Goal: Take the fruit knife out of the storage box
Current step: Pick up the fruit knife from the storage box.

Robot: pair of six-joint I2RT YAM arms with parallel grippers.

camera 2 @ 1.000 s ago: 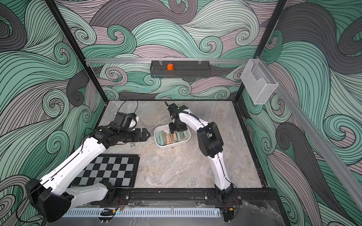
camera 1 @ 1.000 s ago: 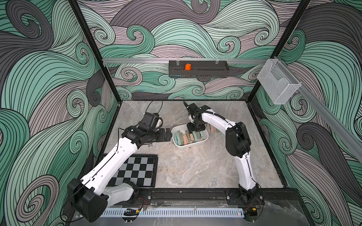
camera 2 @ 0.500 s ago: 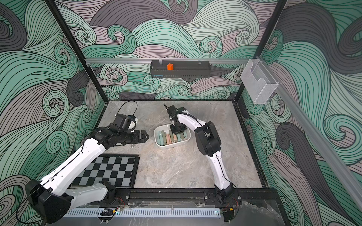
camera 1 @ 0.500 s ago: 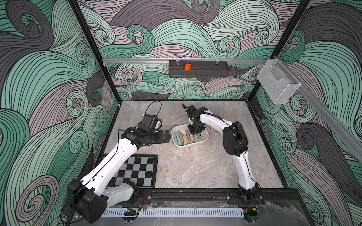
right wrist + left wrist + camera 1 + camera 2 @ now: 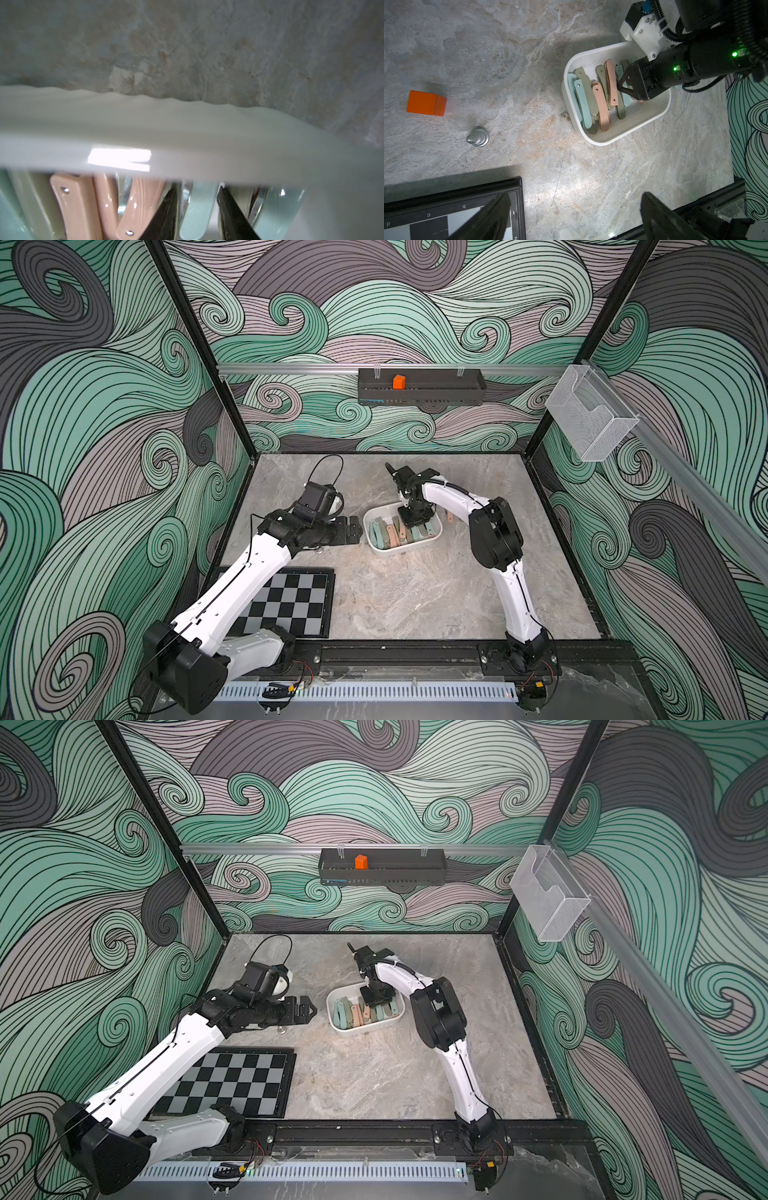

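Reaching right pincer (image 5: 197, 190): it points straight down into the storage box (image 5: 405, 548). Its black fingers (image 5: 230, 212) stand partly apart with one pale teal fruit knife (image 5: 197, 214) between them. Whether they press on it cannot be told. An approach from above suits handles that lie packed flat, side by side.
Storage box: it stands on the grey worktop (image 5: 415, 597) between the two arms, where either can reach it. Its low walls leave the load open from above.
Fruit knife: folded, and inside the box, in the half nearer the right arm and not yet lifted clear.
Other knives (image 5: 601, 108): folded handles in pink, olive and teal lie crosswise in the same box. Several overlap, so there is little room for a finger on either side of any one.
Left pincer (image 5: 353, 529): its jaws are spread wide and hold nothing. It hovers high above the worktop, well out from the box on its own side, with no contact that the views show. It is probably waiting there while the right arm works.
Risk: with the handles this tightly packed, a lift could drag a neighbouring knife up with it.
Bystanders: the chessboard (image 5: 291, 601), silver pawn (image 5: 477, 138) and orange block (image 5: 425, 102) lie on the left arm's side, apart from the box, and seem to play no part.
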